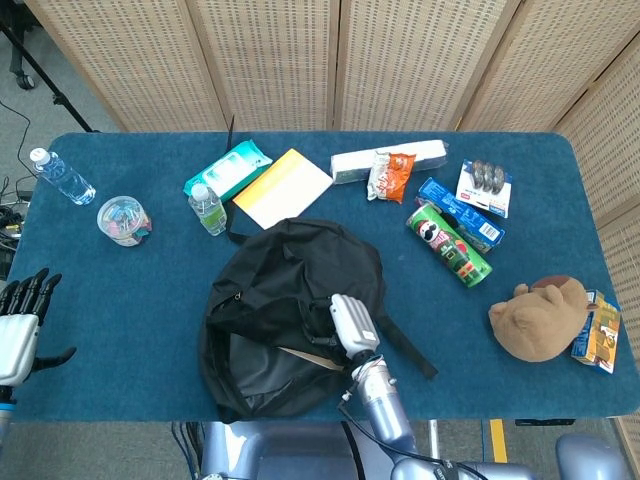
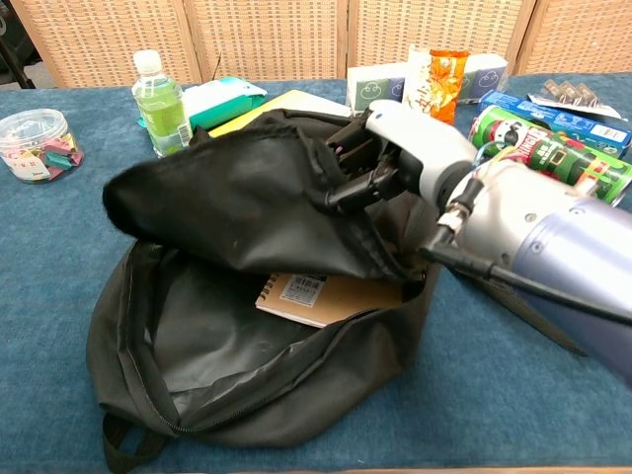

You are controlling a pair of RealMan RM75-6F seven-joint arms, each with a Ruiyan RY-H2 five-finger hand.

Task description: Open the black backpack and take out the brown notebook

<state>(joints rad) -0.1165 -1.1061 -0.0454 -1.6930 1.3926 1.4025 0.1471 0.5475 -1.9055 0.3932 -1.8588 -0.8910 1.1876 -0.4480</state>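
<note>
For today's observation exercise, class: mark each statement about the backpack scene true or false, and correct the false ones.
1. The right hand holds the flap of the black backpack lifted. True.
2. The brown notebook lies on the table beside the backpack. False: it lies inside the opened backpack.
3. The left hand holds a water bottle. False: it holds nothing, fingers apart, at the table's edge.
4. The green chip can lies on its side. True.
5. The backpack is zipped closed. False: it is open.
</note>
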